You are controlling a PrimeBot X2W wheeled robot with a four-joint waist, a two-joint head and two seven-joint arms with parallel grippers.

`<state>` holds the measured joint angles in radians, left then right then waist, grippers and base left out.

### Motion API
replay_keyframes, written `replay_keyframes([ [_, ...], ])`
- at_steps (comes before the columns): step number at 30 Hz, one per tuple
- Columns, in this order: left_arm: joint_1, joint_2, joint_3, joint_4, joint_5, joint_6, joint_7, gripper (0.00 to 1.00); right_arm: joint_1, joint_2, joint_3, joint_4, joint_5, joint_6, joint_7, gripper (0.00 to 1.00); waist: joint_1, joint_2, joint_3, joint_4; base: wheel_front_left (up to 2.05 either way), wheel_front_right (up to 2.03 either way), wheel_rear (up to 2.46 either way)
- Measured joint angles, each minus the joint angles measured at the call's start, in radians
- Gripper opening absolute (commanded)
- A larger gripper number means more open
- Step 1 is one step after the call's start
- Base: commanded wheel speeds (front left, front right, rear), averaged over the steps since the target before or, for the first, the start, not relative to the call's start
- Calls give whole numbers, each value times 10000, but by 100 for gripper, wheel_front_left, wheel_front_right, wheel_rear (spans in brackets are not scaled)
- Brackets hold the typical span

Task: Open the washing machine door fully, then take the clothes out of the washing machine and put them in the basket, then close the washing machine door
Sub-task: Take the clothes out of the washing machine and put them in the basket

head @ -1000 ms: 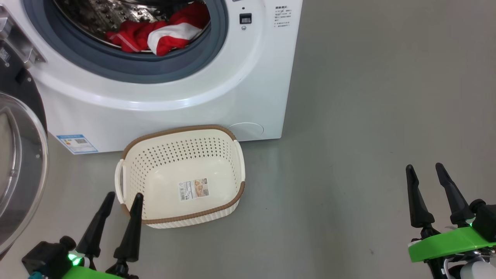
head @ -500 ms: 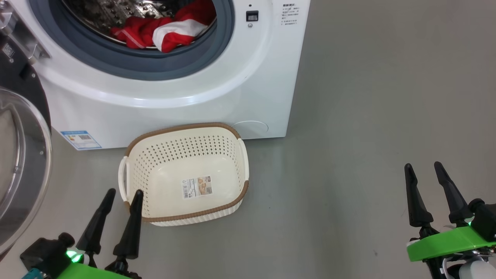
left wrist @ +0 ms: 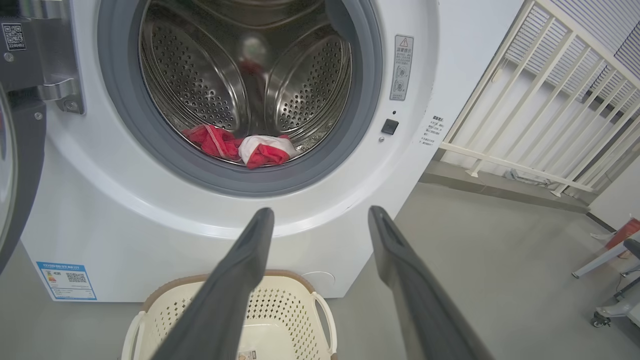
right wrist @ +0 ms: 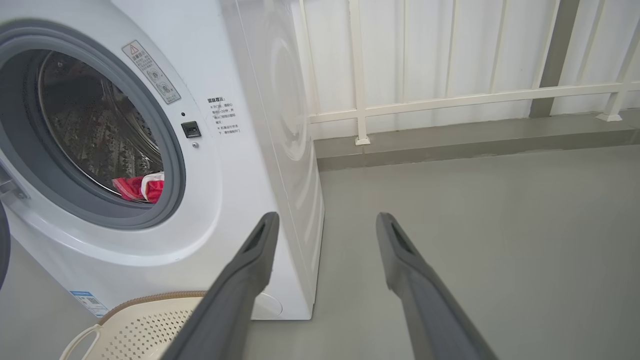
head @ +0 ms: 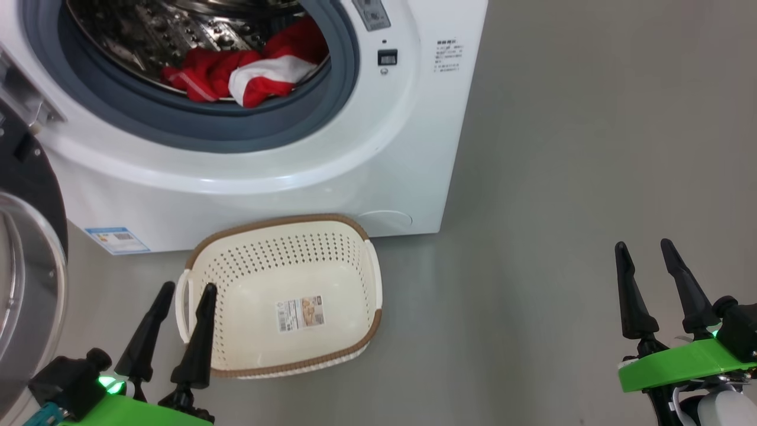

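The white washing machine stands with its door swung wide to the left, glass bowl facing me. Red and white clothes lie at the front of the steel drum. The cream basket sits on the floor before the machine, with only a label inside. My left gripper is open, hanging over the basket's left handle. My right gripper is open over bare floor, far to the right.
Grey floor spreads to the right of the machine. A cream railing runs along the wall behind. A wheeled stand's leg shows at the far right of the left wrist view.
The head camera has tilted, so the drum opening shows more and the basket sits lower in view. Both grippers stay open and hold about the same spots.
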<state>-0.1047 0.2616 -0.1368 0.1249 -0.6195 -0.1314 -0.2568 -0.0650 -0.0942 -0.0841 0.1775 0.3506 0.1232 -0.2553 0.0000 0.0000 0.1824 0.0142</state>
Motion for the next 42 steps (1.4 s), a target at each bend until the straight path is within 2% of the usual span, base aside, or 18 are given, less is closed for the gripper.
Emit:
replay_keyframes([
  [16, -43, -100, 71, 128, 130, 0, 0, 100, -1, 25, 29, -4, 0, 0, 0, 100, 0, 0, 90, 136, 56, -56, 0],
  [23, -321, -184, -90, 970, 286, 0, 0, 100, -22, 63, 38, -23, 0, 0, 0, 100, 0, 0, 392, 100, 0, 0, 0],
  [32, -2520, -157, -288, 2414, 805, 0, 0, 100, -563, 276, 107, -134, -90, 0, 0, 100, 0, 0, 1165, -41, 0, 0, 0],
  [42, -6181, 121, -497, 5331, 1787, 0, 0, 100, -1573, 418, 403, -182, -88, 0, 0, 100, 0, 0, 2270, -645, 0, 0, 0],
])
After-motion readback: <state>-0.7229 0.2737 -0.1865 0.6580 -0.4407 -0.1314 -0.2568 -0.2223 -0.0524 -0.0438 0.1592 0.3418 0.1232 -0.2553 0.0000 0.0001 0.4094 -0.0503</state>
